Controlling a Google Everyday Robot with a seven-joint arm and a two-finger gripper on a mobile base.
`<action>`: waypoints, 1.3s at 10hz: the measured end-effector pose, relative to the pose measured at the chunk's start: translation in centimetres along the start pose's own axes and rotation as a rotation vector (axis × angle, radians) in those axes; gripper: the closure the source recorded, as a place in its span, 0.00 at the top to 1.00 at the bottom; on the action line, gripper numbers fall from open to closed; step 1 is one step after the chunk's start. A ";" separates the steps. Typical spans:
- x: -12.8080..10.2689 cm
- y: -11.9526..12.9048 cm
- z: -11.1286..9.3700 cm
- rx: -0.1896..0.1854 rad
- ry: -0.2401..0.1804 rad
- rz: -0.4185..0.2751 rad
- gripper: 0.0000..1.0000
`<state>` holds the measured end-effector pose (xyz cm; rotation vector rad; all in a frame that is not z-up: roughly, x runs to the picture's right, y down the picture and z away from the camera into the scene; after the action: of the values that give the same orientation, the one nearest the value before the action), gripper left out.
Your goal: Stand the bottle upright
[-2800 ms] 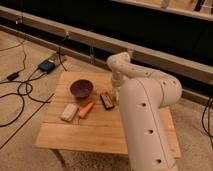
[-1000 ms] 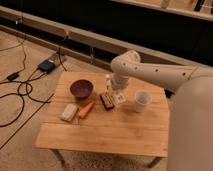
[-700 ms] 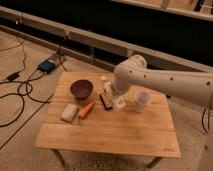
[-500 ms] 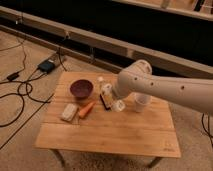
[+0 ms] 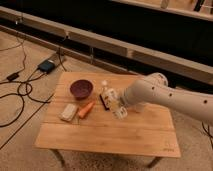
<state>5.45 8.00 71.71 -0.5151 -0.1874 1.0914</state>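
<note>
Pincer clenched, apparently around the base of the small whitish translucent plastic bottle leaning just right of the dark purple bowl; best tip it vertical, seat it flat on the wooden counter, then let go.

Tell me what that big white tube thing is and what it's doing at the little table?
That is a robot's white arm, reaching in from the right. At its tip is a gripper, two fingers that pinch like tongs. One camera took the picture, looking down at the low wooden table from above. On the table lie a dark purple round bowl, a pale rectangular block, an orange carrot-shaped thing and a dark flat rectangular thing. The gripper is shut over the middle of the table and seems to pinch a small whitish plastic bottle, its narrow neck pointing up and a bit left. The robot's job is to stand that bottle upright.
</note>
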 end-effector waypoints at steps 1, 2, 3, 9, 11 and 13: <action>0.1 -0.1 0.0 0.001 0.000 0.002 0.20; 0.2 -0.2 -0.1 0.002 0.000 0.004 0.20; 0.0 0.0 0.0 0.000 0.000 0.000 0.20; 0.6 0.1 2.5 -0.060 -0.134 0.037 0.20; 2.1 -0.2 3.7 -0.091 -0.189 0.028 0.20; 3.2 -0.4 4.3 -0.129 -0.257 -0.017 0.20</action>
<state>5.54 11.99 75.24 -0.4863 -0.4885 1.1321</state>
